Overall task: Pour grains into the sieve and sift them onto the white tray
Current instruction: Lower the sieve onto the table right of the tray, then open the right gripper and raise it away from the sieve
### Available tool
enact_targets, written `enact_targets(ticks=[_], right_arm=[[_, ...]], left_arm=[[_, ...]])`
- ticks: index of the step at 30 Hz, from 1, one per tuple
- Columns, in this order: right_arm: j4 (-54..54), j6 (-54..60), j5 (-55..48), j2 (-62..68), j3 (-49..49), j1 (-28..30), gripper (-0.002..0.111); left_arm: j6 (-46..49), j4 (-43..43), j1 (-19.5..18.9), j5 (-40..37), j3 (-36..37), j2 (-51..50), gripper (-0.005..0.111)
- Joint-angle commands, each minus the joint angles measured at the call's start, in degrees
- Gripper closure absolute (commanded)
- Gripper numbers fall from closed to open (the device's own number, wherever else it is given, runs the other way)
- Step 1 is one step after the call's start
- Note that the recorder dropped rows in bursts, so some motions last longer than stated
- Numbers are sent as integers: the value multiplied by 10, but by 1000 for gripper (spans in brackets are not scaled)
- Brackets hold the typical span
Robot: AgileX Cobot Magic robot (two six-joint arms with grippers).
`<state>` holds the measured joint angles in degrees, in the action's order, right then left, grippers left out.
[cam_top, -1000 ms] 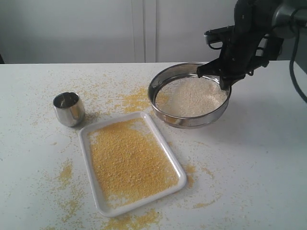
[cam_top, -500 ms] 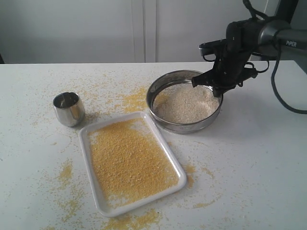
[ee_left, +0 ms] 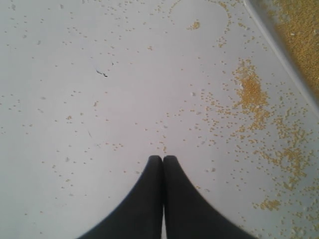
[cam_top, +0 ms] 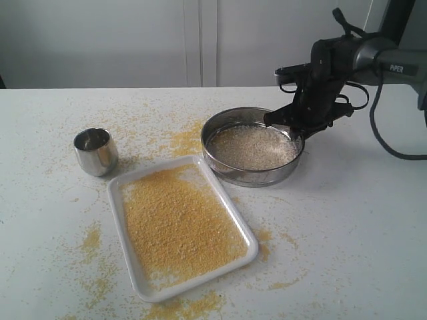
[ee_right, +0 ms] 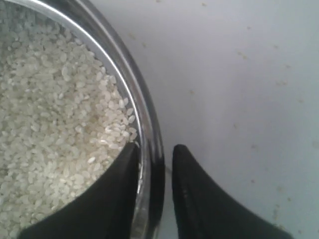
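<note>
The sieve (cam_top: 248, 177) rests flat on the table behind and to the right of the white tray (cam_top: 120, 227). Pale granules (cam_top: 252, 147) fill its mesh, and yellow meal (cam_top: 180, 223) covers the tray. My right gripper (cam_top: 293, 130) sits at the sieve's far right rim. In the right wrist view this gripper (ee_right: 155, 148) straddles the sieve rim (ee_right: 149, 134): one finger inside touches the wall, the other outside stands a sliver apart, so it is open. My left gripper (ee_left: 163, 158) is shut on nothing, over bare table beside the tray's corner (ee_left: 279, 45); the exterior view does not show it.
A small shiny steel cup (cam_top: 95, 151) stands upright left of the tray's far end. Spilled yellow meal (cam_top: 183, 139) lies scattered on the white table around the tray and between cup and sieve. The right arm's cable (cam_top: 380, 143) loops at the far right.
The sieve came down from a raised, tilted hold and now lies flat on the table, slightly further left. The right gripper descended with it and its outer finger now stands off the rim.
</note>
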<state>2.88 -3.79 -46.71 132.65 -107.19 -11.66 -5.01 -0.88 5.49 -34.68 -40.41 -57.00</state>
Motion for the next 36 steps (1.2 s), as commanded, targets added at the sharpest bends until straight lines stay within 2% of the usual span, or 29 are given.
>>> enact_targets(ticks=[1,10,12,17,22,36], right_arm=[[20,-4,-5,-15,-3,4,83],[20,-4,-26,-75,-3,5,86],[25,-4,-39,-87,-3,5,90],[31,11,-79,-126,1,5,108],[31,21,-111,-176,26,5,108],[34,21,-94,-332,171,5,108]], left_arm=[[-2,4,-2,-5,3,5,106],[-2,4,-2,-5,3,5,106],[-2,4,-2,-5,3,5,106],[-2,4,-2,-5,3,5,106],[-2,4,-2,-5,3,5,106],[-2,4,-2,-5,3,5,106]])
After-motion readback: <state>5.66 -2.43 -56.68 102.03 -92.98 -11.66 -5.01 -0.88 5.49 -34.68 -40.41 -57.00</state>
